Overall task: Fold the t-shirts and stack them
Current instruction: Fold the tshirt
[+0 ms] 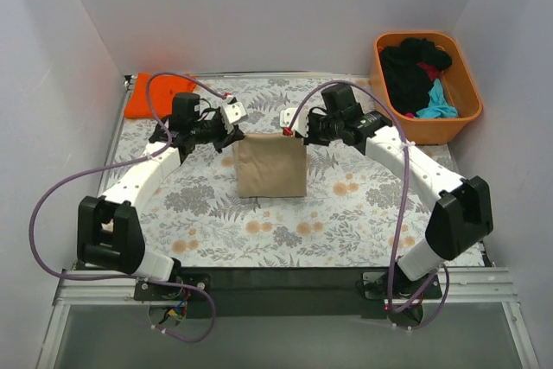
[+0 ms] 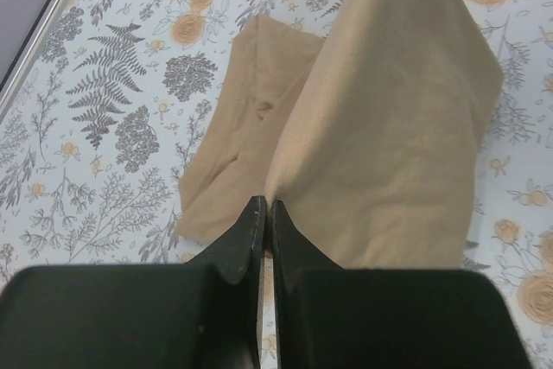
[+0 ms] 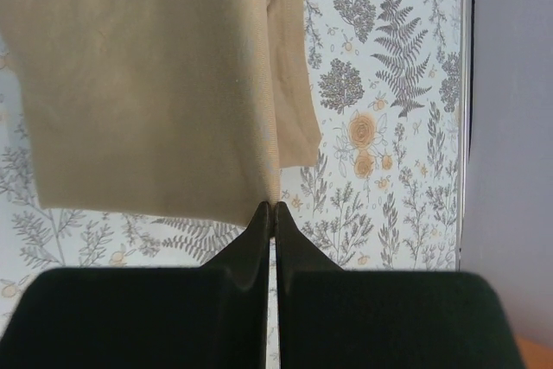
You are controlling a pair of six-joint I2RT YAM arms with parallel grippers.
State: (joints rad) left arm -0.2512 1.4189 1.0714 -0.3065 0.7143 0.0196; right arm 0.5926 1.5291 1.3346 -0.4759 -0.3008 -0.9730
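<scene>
Above the flowered table, the tan t-shirt hangs between the left gripper and right gripper, each with jaws pinched on an upper corner.

Bright, even, diffuse light in all three views, with no glare; only a faint soft shadow under the shirt ahead of the right gripper. Left gripper and right both render black, underexposed and slightly soft near the lens. Cloth weave ahead of them is sharp.
</scene>
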